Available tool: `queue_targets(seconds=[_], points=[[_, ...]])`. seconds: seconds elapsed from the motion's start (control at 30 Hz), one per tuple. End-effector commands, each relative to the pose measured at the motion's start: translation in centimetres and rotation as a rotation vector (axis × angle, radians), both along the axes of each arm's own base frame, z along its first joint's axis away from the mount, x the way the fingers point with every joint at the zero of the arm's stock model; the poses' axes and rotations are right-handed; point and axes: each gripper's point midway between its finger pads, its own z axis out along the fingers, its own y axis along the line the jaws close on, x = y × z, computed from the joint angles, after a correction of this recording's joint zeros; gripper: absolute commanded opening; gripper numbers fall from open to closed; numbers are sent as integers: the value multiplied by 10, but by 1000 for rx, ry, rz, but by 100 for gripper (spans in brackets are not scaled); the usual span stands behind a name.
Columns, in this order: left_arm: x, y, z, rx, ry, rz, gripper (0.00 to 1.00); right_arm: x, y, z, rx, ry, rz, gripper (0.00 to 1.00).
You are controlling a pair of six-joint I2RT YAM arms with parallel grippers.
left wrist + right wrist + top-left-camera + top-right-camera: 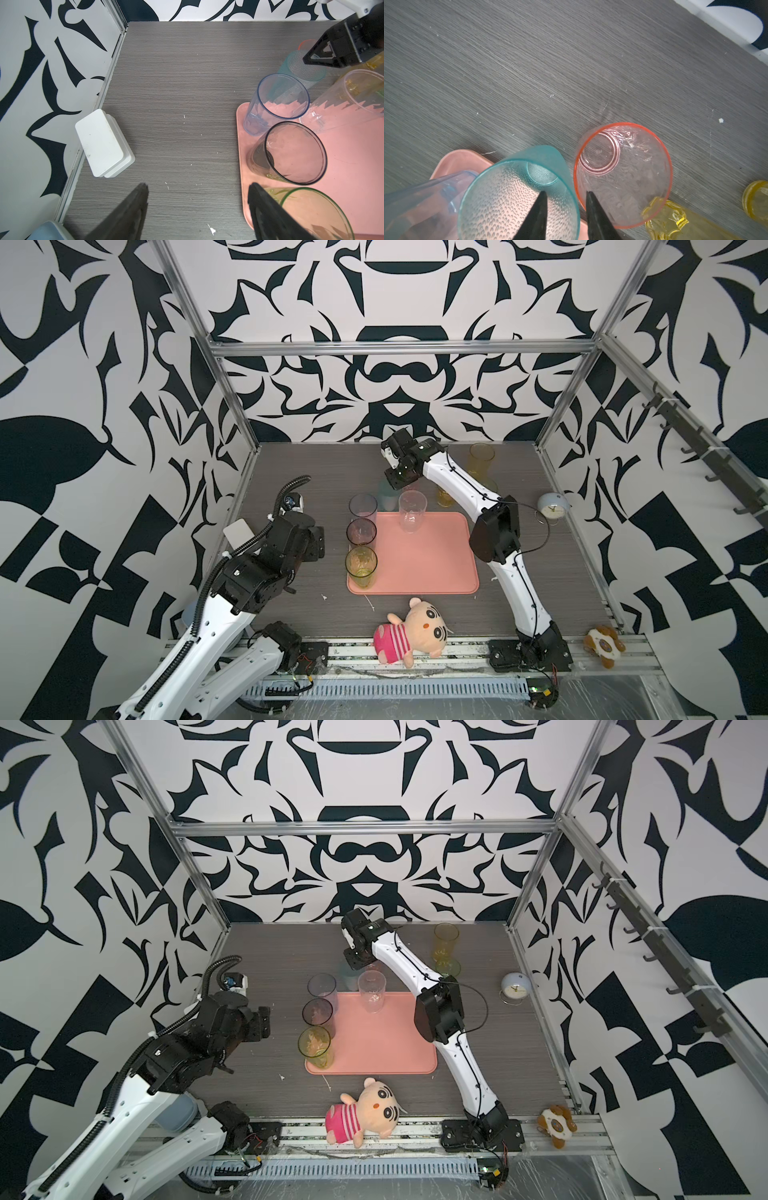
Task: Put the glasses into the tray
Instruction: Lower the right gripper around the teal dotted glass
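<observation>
The right gripper was held over the teal glass, just beyond the 12 o'clock edge of the tray. Its fingers were narrowed astride the rim, apparently for a wall pinch. The left gripper, spread wide and empty, was parked at 9 o'clock.

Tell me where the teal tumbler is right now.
In the right wrist view the teal tumbler stands on the table just beyond the left half of the tray's far edge, beside the pink tumbler, beneath the right tool.
</observation>
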Motion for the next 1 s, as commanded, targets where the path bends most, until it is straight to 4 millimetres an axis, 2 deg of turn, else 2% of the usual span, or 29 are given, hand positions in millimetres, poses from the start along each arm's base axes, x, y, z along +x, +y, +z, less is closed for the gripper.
queue_targets(seconds=[0.0, 0.73, 0.97], points=[[-1, 3, -2, 1, 1, 14, 79, 4, 6, 18, 31, -39, 1, 32], [-1, 3, -1, -3, -4, 14, 79, 8, 10, 7, 39, -27, -2, 15], [-1, 3, -3, 1, 2, 14, 79, 9, 11, 12, 45, -37, -2, 9]])
